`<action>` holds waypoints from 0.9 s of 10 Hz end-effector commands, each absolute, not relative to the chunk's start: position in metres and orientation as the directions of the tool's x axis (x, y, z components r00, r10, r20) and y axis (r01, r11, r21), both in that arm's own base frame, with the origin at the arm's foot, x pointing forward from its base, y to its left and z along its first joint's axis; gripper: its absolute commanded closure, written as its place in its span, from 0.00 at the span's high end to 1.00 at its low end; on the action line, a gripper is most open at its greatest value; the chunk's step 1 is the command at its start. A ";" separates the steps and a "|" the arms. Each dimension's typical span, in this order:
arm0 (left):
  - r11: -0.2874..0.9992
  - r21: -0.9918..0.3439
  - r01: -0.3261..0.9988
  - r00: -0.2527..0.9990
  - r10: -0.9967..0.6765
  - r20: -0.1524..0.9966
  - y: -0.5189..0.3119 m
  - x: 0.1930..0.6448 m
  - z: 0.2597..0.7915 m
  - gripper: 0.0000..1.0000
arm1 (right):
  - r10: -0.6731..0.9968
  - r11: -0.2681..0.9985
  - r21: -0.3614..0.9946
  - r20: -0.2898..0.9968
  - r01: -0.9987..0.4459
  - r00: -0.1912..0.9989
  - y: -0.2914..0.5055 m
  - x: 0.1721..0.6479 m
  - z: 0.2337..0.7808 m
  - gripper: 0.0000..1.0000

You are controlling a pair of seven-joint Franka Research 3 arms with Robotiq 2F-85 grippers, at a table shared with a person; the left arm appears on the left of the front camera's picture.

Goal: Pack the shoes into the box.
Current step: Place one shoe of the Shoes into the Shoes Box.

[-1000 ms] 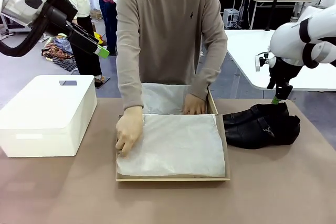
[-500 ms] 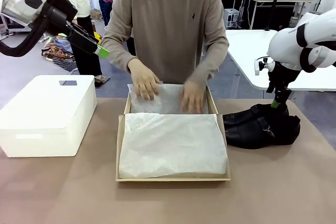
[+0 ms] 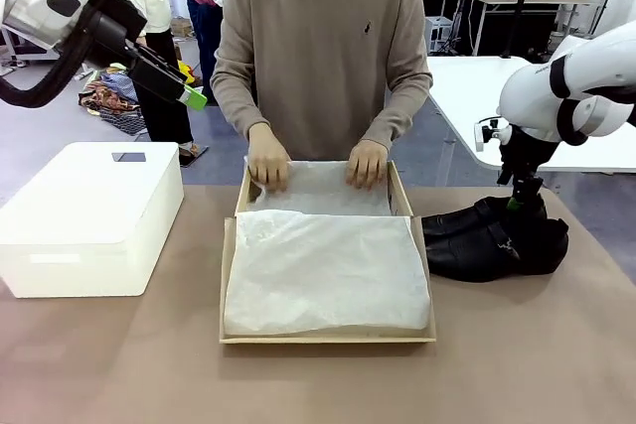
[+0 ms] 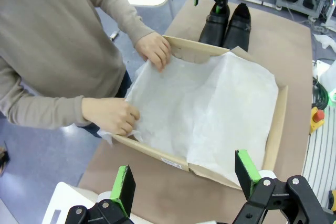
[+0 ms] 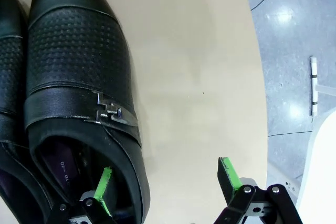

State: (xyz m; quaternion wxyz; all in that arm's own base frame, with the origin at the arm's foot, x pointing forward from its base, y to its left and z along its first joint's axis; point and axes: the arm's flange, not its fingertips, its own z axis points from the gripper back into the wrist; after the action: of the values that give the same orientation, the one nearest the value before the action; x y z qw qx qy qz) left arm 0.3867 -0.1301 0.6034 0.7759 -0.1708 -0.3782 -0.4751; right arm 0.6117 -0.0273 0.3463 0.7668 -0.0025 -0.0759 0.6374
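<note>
Hands (image 4: 155,49) seem to pinch tissue paper (image 4: 210,103) in the box (image 4: 278,124) (shoes (image 4: 226,24) beyond).

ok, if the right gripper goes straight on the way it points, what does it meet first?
Probably the shoe: the open right gripper straddles its side wall, one finger over the opening, the other over bare table. Depth is hard to judge.
</note>
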 end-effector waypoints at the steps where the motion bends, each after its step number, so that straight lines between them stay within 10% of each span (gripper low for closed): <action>1: 0.472 0.098 0.876 0.242 -0.607 0.757 -0.128 0.387 0.599 1.00 | 0.983 0.160 -0.104 0.103 -0.982 0.150 -0.032 0.621 0.342 1.00; 5: 0.472 0.098 0.876 0.242 -0.607 0.757 -0.128 0.387 0.599 1.00 | 0.982 0.162 -0.055 0.105 -0.985 0.155 -0.033 0.623 0.338 0.96; 9: 0.472 0.098 0.876 0.242 -0.607 0.757 -0.128 0.387 0.599 1.00 | 0.981 0.165 -0.024 0.104 -0.986 0.162 -0.031 0.623 0.338 0.23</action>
State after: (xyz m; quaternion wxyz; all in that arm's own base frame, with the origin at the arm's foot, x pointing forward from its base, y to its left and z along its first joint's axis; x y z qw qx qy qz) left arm 0.3867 -0.1301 0.6034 0.7759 -0.1708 -0.3782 -0.4752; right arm 0.6155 -0.0295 0.3341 0.7667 0.0210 -0.0524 0.6395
